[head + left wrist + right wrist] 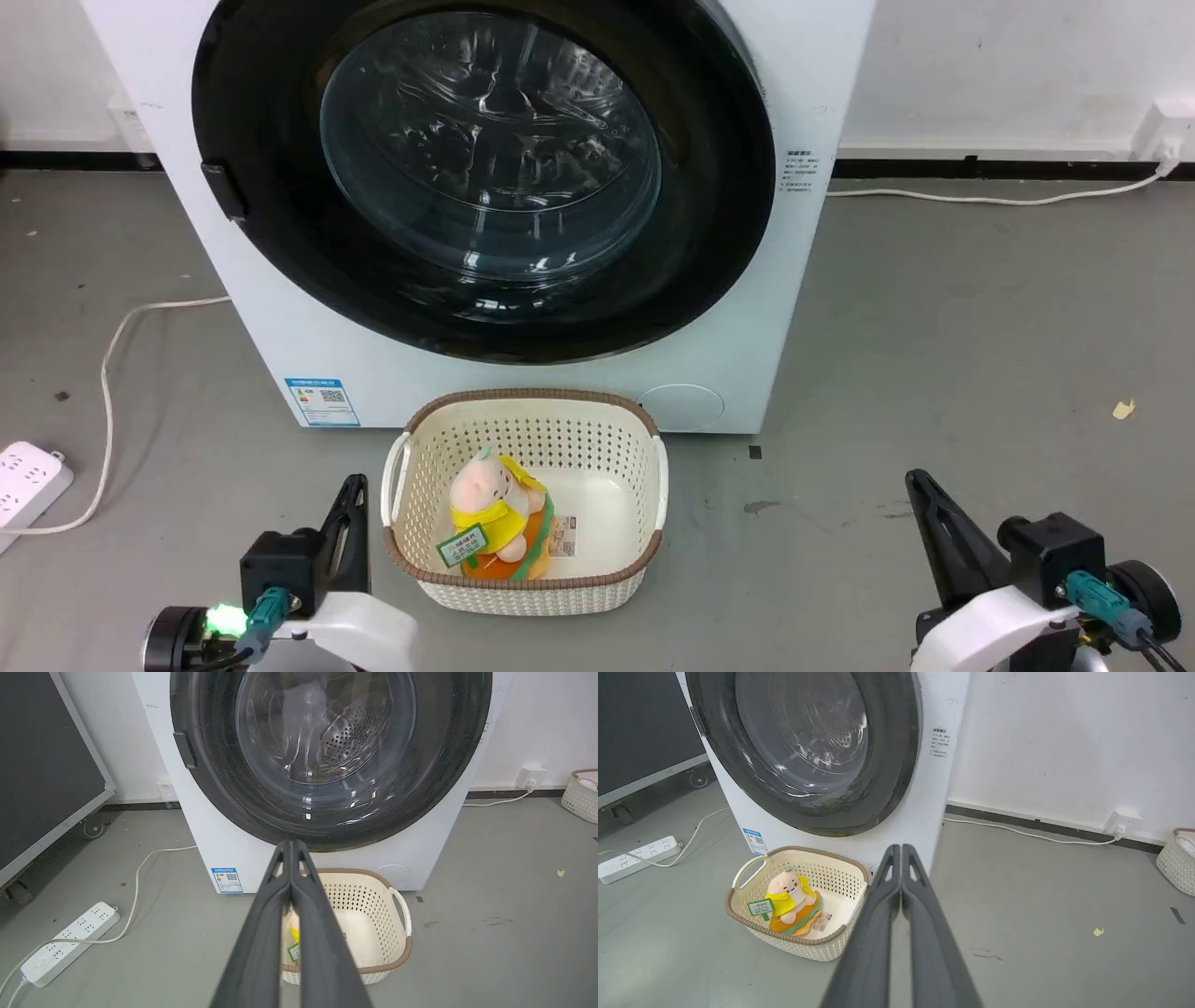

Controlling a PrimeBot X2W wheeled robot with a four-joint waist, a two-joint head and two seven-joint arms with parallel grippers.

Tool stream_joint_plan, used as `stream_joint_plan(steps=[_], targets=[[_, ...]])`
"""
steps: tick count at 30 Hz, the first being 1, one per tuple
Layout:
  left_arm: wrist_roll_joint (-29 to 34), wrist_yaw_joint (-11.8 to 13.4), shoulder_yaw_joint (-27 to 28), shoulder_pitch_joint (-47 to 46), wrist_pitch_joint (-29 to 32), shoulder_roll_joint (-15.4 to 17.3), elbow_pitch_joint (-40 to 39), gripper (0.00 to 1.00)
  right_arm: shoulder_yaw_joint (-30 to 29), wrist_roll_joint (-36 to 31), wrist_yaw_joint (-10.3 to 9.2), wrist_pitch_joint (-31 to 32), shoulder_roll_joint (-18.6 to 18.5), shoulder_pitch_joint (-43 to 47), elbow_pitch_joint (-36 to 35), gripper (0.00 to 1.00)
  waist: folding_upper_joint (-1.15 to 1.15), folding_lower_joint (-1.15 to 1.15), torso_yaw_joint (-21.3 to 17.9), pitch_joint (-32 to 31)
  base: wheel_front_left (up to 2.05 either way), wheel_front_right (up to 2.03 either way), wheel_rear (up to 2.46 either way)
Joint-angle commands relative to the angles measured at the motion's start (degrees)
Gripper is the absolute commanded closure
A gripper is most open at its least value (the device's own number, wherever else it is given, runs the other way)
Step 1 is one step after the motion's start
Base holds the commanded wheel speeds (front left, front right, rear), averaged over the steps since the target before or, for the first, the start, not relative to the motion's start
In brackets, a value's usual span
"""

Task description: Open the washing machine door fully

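Nothing of the task is showing as done. The large round glossy black washing machine door [485, 177], with its bulging clear glass bowl, is sitting flush against the front of the white front-loading washing machine [280, 327], closed as far as the views show. It is standing ahead of and above both end effectors, well apart from them.

The left end effector [355, 485] is hanging low over the grey floor [934, 327], its two long dark fingers pressed together with nothing between them. The right end effector [917, 481] is likewise sitting narrow and empty.

The small black handle tab [224, 191] is sitting on the door's left rim, up and slightly left of the left end effector, untouched. A cream perforated plastic basket [532, 397] holding a pink-and-yellow plush toy [495, 513] is lying just beside the left end effector, between the two arms and directly before the door.

In my judgement the whole job is waiting to be done: reaching the tab, unlatching, and swinging the door wide above the basket.
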Motion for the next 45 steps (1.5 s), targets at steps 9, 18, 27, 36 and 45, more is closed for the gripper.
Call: stream_joint_plan(steps=[9,18,27,36,45], targets=[[0.15,-0.30,0.04,-0.87,0.02,0.09,-0.23,1.00,0.01,-0.43,-0.03,0.07,-0.01,-0.69,-0.20,1.00,0.00,0.00,0.00,0.00,0.00,0.00,0.00],[0.15,-0.30,0.04,-0.87,0.02,0.09,-0.23,1.00,0.01,-0.43,-0.03,0.07,-0.01,-0.69,-0.20,1.00,0.00,0.00,0.00,0.00,0.00,0.00,0.00],[0.15,-0.30,0.04,-0.87,0.02,0.09,-0.23,1.00,0.01,-0.43,-0.03,0.07,-0.01,-0.69,-0.20,1.00,0.00,0.00,0.00,0.00,0.00,0.00,0.00],[-0.02,0.05,-0.04,0.05,-0.02,-0.01,0.03,1.00,0.02,0.06,0.00,-0.04,0.00,0.03,0.03,1.00,0.00,0.00,0.00,0.00,0.00,0.00,0.00],[-0.50,0.40,-0.93,-0.03,-0.99,0.00,0.58,0.00,-0.08,1.10,0.00,-0.99,0.00,0.04,0.24,0.00,0.00,0.00,-0.02,0.07,0.00,0.00,0.00]])
